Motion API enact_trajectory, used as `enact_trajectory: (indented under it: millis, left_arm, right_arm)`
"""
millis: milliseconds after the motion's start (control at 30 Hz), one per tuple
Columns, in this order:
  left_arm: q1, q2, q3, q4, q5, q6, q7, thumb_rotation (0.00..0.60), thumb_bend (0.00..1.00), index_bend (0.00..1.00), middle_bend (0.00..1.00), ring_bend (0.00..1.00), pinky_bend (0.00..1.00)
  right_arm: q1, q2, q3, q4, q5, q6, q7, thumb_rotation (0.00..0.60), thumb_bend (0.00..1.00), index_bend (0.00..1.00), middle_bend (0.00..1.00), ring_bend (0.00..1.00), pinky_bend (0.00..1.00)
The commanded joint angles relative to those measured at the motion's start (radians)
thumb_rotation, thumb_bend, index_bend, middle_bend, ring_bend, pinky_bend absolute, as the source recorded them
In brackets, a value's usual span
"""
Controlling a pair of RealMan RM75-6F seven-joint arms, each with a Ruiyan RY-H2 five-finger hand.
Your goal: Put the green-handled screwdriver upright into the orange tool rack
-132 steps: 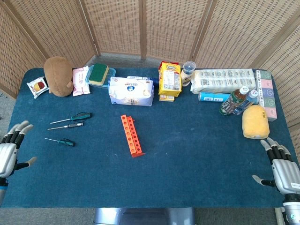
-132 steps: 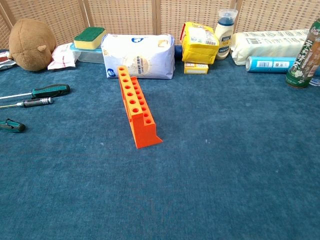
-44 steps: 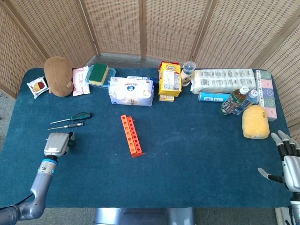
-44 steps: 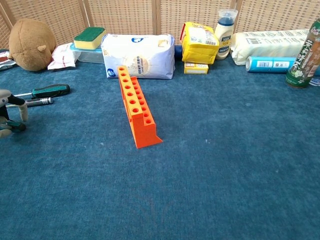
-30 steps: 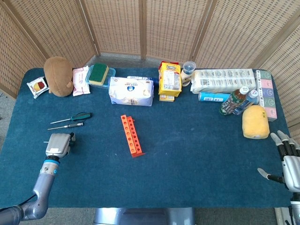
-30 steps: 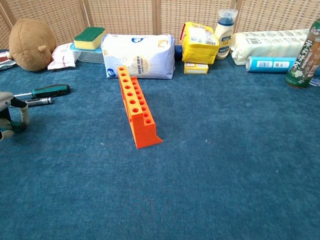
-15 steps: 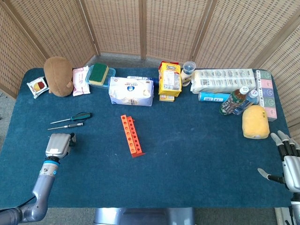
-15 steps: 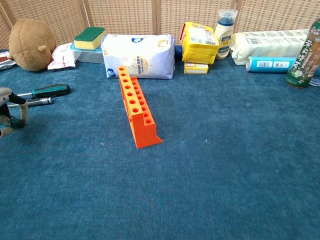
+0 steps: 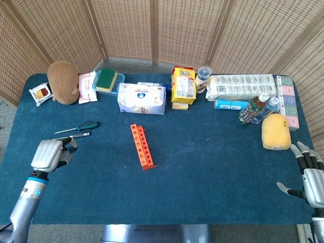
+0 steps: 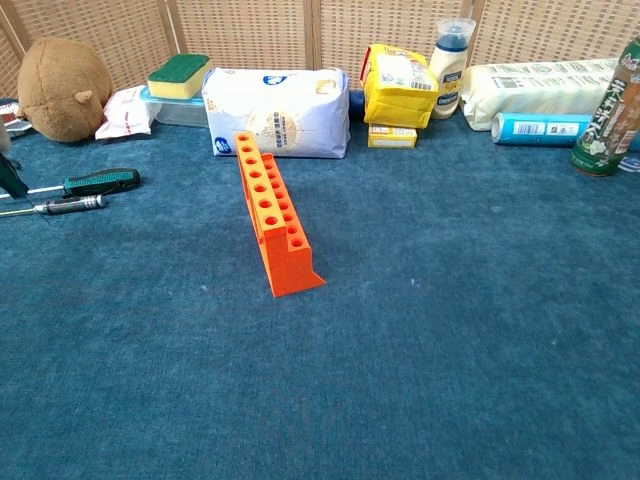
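Note:
My left hand (image 9: 48, 154) is lifted over the table's front left, fingers curled around a small green-handled screwdriver (image 10: 13, 175). That tool shows only as a slanted dark green bar at the chest view's left edge. The hand hides most of it in the head view. The orange tool rack (image 9: 142, 146) (image 10: 272, 212) stands at mid-table, its holes empty, well to the right of the hand. My right hand (image 9: 310, 178) hovers open at the front right corner.
Two more screwdrivers lie left of the rack: a larger green-and-black one (image 9: 84, 125) (image 10: 98, 182) and a thin dark one (image 9: 76, 135) (image 10: 62, 203). A plush toy (image 9: 63, 75), tissue pack (image 9: 142, 98), yellow boxes (image 9: 183, 86) and bottles (image 9: 254, 109) line the back.
My left hand came in over the small screwdriver, closed on it and has just lifted it off the cloth toward the left. The right hand barely moved.

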Motion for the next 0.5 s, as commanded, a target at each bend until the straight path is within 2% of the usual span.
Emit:
enact_trajectory:
  millis: [33, 233, 367, 500]
  left_arm:
    - [0.028, 0.069, 0.007, -0.071, 0.061, 0.044, -0.057, 0.600, 0.39, 0.54, 1.00, 0.96, 0.95]
    - [0.040, 0.129, 0.016, -0.146, 0.125, 0.070, -0.101, 0.600, 0.38, 0.54, 1.00, 0.96, 0.95]
    - [0.028, 0.158, 0.022, -0.188, 0.153, 0.042, -0.160, 0.600, 0.39, 0.54, 1.00, 0.96, 0.95]
    - [0.012, 0.181, 0.025, -0.230, 0.165, 0.014, -0.165, 0.600, 0.39, 0.54, 1.00, 0.96, 0.95]
  right_arm:
    - [0.001, -0.002, -0.001, -0.001, 0.002, -0.002, -0.005, 0.565, 0.02, 0.00, 0.00, 0.00, 0.00]
    - [0.001, -0.003, -0.001, -0.004, 0.003, -0.004, -0.009, 0.565, 0.02, 0.00, 0.00, 0.00, 0.00]
    - [0.001, -0.002, -0.001, -0.004, 0.004, -0.003, -0.009, 0.562, 0.02, 0.00, 0.00, 0.00, 0.00]
    - [0.001, -0.001, 0.000, -0.004, 0.006, -0.003, -0.008, 0.566, 0.02, 0.00, 0.00, 0.00, 0.00]
